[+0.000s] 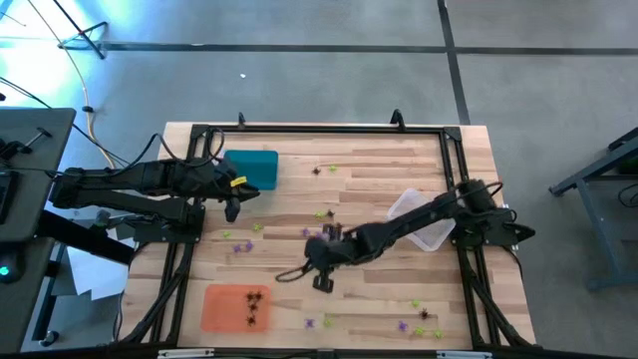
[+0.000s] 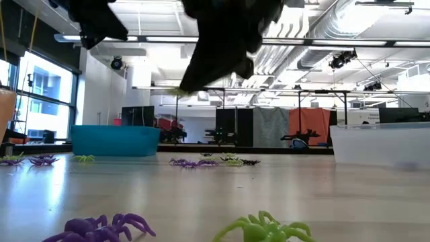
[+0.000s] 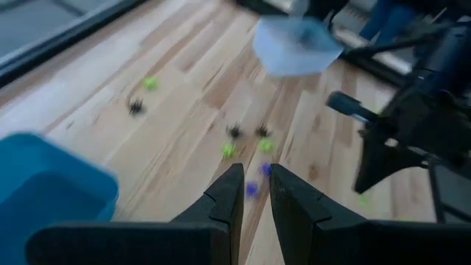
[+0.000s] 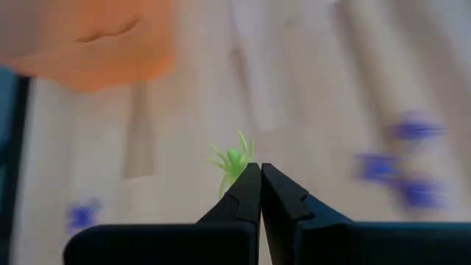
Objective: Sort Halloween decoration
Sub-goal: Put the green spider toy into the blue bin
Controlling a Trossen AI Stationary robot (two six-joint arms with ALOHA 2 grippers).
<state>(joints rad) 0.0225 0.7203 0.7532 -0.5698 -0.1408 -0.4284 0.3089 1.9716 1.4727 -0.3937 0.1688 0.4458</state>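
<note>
Many spiders (image 1: 321, 213): lying scattered on the wooden table (image 1: 369, 160).
Right gripper (image 4: 260, 171): pinching a green spider (image 4: 234, 160).
Left gripper (image 3: 255, 182): fingers standing slightly spread, holding nothing.
Room: showing dark screens behind.

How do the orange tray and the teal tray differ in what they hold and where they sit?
The flat orange plastic tray lies at the table's near edge and holds black spider pieces; the teal plastic tray sits at the far edge beside the left gripper and shows none inside. The teal tray looks deeper and smaller. Both are rectangular and on the left side.
</note>
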